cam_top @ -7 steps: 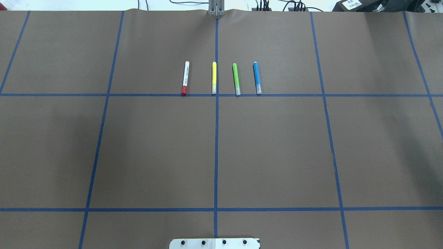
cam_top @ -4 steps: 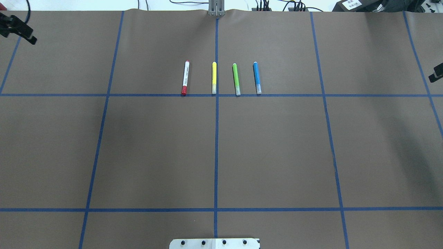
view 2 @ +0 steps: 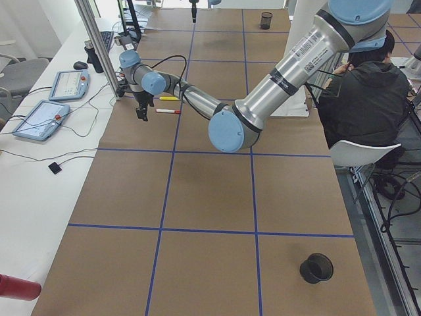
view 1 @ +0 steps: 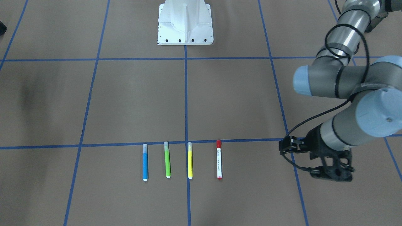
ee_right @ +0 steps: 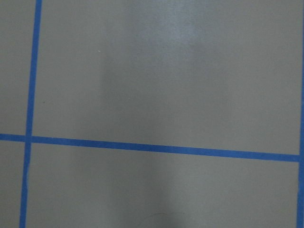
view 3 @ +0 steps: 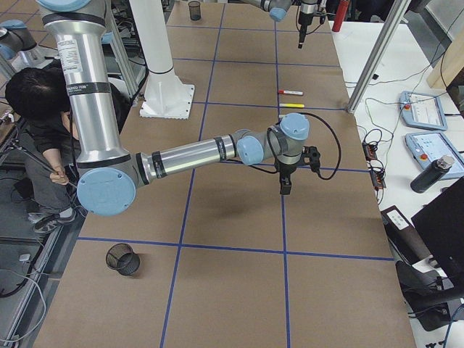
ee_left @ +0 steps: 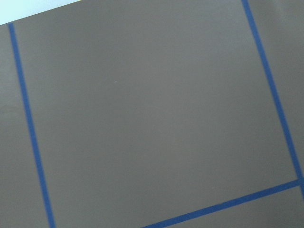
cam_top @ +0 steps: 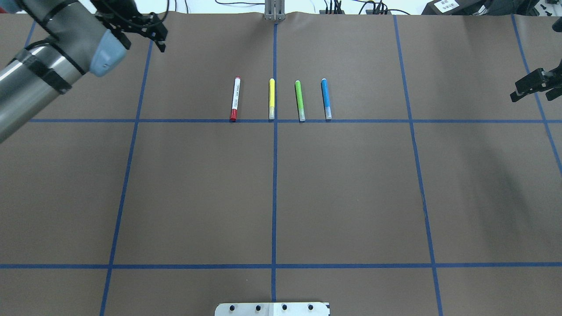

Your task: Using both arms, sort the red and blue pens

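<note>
The step in hand looks like the approach. The left hand [cam_top: 160, 39] should come over the red-capped marker [cam_top: 235, 99] and the right hand [cam_top: 520, 90] over the blue highlighter [cam_top: 326, 98], each closing across the barrel, clear of the yellow highlighter [cam_top: 271, 98] and green highlighter [cam_top: 300, 100] between them. Both hands are open. The table [cam_top: 197, 188] carries four pens in one row, one of each colour
</note>
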You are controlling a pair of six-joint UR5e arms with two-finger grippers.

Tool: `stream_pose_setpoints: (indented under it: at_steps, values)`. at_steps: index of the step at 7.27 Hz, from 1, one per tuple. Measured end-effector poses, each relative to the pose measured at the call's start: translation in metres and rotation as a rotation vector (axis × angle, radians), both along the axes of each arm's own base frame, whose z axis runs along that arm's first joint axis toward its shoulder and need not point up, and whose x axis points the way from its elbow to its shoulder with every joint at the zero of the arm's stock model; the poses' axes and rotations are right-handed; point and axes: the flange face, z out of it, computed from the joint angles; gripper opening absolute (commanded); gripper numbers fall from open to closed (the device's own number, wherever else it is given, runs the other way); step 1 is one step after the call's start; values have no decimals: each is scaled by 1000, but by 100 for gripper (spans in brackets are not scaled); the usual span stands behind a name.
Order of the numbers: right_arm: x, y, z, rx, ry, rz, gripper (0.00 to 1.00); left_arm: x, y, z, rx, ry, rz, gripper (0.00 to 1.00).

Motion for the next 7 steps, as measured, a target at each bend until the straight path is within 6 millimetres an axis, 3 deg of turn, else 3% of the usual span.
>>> stream_pose_setpoints:
  at_steps: [1, 2, 4, 5, 7]
  values:
    - [-23, -5, -14, -19, -7, 4, 100, 35, 5, -25, -9, -3, 1, 100]
    - [-45, -9, -27, -30, -13, 0, 100, 70, 16, -37, -12, -21, -9, 99]
    - [-70, -13, -42, -22, -13, -14, 100, 142, 49, -40, -29, -19, -65, 97]
    - [-74, -13, -45, -19, -13, -16, 100, 163, 58, -37, -35, -11, -82, 93]
    - [-81, -15, -52, -23, -17, -12, 100, 183, 66, -32, -36, -16, -91, 91]
